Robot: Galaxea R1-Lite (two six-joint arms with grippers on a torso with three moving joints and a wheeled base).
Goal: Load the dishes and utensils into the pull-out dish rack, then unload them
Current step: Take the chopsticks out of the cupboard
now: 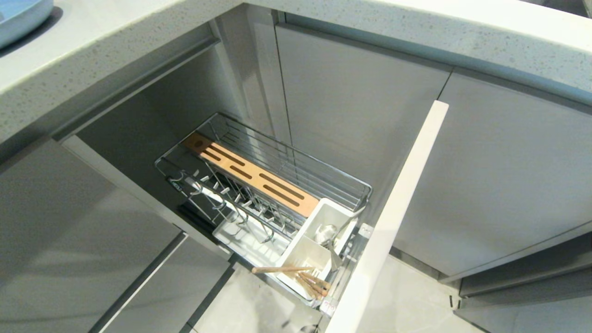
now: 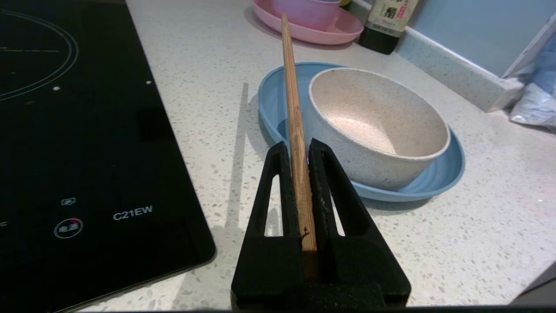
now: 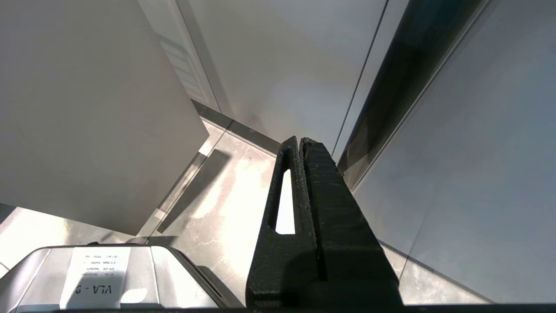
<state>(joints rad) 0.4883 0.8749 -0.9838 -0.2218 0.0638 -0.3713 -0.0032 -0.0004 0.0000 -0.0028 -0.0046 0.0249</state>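
Left gripper [image 2: 299, 150] fingers clench one chopstick [image 2: 293, 104] above the surface [image 2: 217, 130], beside the white bowl [image 2: 378, 128] sitting in the blue plate [image 2: 451, 167]; right gripper [image 3: 301, 143] fingers pressed together, parked near the floor [image 3: 217, 204]

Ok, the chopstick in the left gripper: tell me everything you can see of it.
The chopstick is a slim, light-brown wooden stick with visible grain. The left gripper is shut on its lower part, its black fingers pressing it from both sides. It juts out past the fingertips, over the speckled countertop, beside the white bowl sitting in the blue plate.
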